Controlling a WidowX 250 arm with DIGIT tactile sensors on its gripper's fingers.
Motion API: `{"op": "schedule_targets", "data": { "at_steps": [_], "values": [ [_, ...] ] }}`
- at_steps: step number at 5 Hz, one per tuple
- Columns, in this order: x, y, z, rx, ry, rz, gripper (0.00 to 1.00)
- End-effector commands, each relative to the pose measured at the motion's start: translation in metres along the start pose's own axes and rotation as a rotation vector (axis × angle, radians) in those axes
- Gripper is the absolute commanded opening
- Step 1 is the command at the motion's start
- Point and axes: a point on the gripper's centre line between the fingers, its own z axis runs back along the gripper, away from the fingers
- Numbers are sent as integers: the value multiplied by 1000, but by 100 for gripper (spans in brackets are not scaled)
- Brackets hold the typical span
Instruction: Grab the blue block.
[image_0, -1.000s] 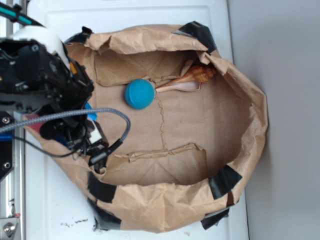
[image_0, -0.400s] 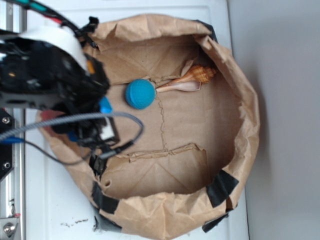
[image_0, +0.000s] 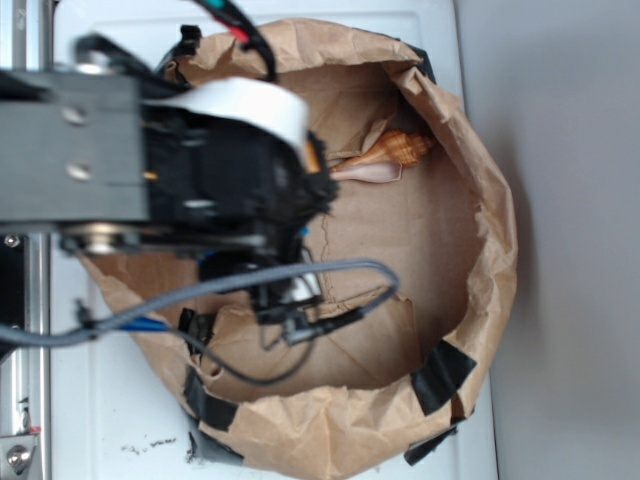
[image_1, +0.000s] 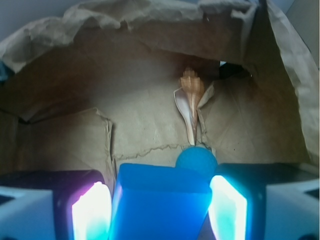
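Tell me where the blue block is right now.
In the wrist view the blue block sits bottom centre, between the gripper fingers, with the blue ball just behind it and the seashell beyond. In the exterior view the arm hides it.

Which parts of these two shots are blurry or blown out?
Exterior view: the arm is motion-blurred, the bag sharp. Wrist view: the finger pads glare white-cyan, the blue block is soft and saturated, the shell slightly out of focus.

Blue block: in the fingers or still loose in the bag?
In the fingers. The wrist view shows the blue block wedged between both fingers, with the blue ball behind it on the bag floor.
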Motion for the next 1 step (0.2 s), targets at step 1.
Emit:
{"op": "schedule_targets", "data": {
  "at_steps": [1],
  "values": [
    [9,3,25,148,-122,29,66]
  ]
}}
